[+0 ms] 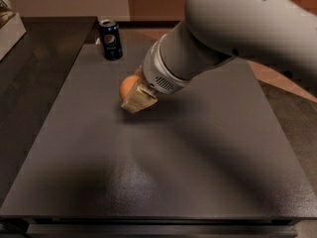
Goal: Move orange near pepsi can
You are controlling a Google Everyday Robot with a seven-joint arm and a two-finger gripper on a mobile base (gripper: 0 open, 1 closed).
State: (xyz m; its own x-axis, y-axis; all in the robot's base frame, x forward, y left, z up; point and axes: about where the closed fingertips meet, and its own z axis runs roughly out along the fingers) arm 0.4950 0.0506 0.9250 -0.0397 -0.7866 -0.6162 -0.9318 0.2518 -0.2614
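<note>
The orange (129,86) is a round orange fruit, held between the tan fingers (139,99) of my gripper (134,91) just above the dark table (163,148), left of centre. The gripper is shut on the orange; its far finger is hidden behind the fruit and the wrist. The pepsi can (110,38), dark blue with a round logo and silver top, stands upright at the table's far left edge, a little beyond and to the left of the orange. My large grey arm reaches in from the upper right.
A lower dark surface (34,73) lies to the left of the table, with a pale box (7,26) at its far left. The floor past the table's right edge is reddish brown (292,81).
</note>
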